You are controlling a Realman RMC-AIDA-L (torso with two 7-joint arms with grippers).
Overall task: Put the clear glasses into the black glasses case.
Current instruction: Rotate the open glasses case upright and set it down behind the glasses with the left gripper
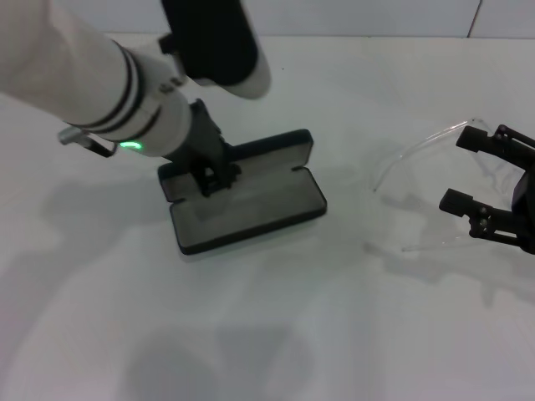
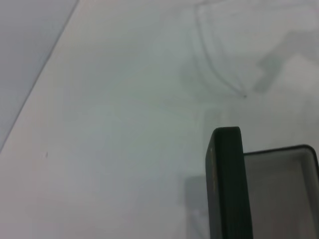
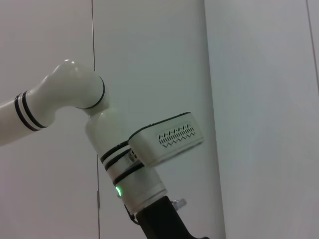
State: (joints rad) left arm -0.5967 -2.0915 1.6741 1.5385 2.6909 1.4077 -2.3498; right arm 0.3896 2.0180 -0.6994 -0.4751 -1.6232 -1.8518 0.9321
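Note:
The black glasses case (image 1: 251, 205) is held open above the white table, grey lining up and lid tilted back. My left gripper (image 1: 214, 174) holds the case's left part, at the hinge side. The left wrist view shows the lid (image 2: 227, 184) edge-on beside the lined tray (image 2: 281, 191). To the right, the clear glasses (image 1: 418, 150) rest on the table with their thin arms pointing toward the case. My right gripper (image 1: 461, 170) is open, its fingers raised above the lens end. One clear arm (image 2: 217, 74) shows faintly in the left wrist view.
A white tabletop (image 1: 276, 334) stretches in front of the case, and a pale wall runs behind it. The right wrist view shows only my left arm (image 3: 117, 169) against wall panels.

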